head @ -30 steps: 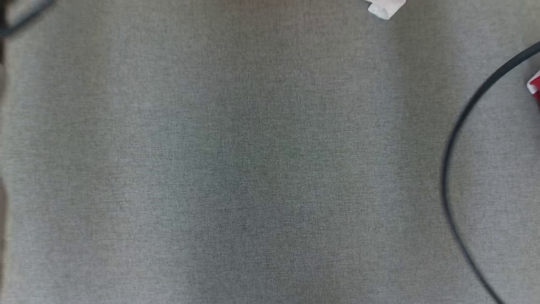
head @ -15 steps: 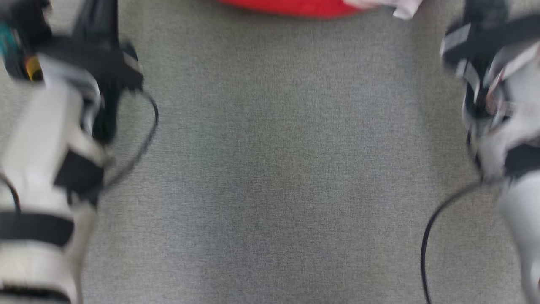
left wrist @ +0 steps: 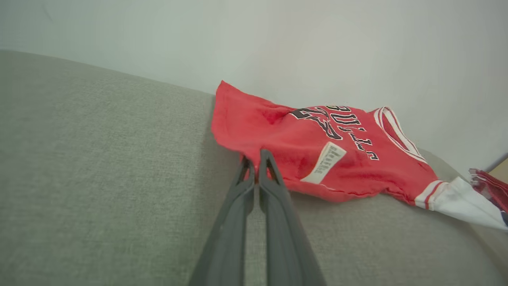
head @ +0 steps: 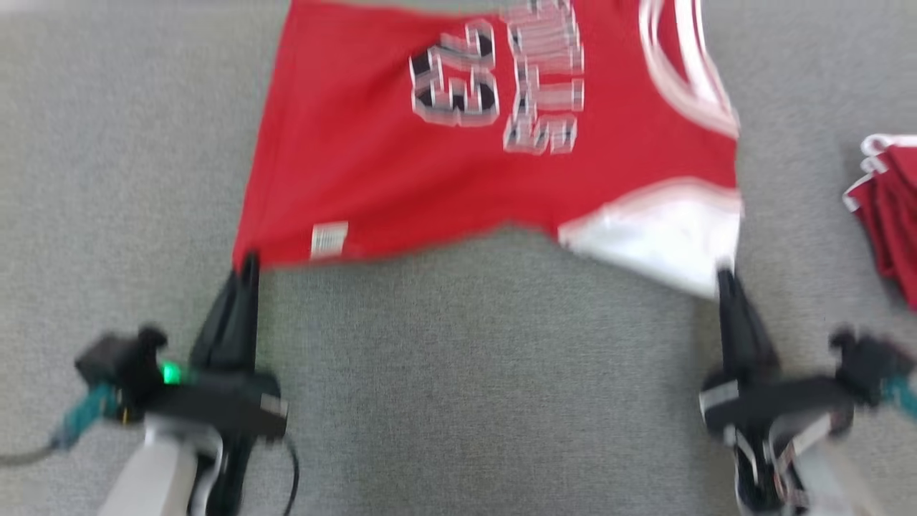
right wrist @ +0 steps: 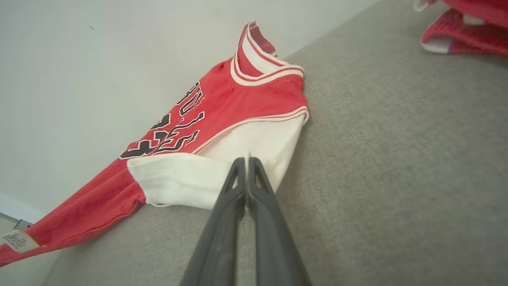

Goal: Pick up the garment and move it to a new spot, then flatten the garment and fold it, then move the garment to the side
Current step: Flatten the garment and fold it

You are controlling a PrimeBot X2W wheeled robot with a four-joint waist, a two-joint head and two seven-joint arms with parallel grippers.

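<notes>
- Jersey is spreading across the upper middle, blurred, its top cut off.
- Left gripper, lower left, is pinching its red corner.
- Right gripper, lower right, is pinching its white corner.
- Red pile, right edge, is showing partly.

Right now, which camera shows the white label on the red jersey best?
The left wrist view: the label is large and sharp on the jersey hem. The head view blurs it; the right wrist view catches it tiny at the edge.
</notes>
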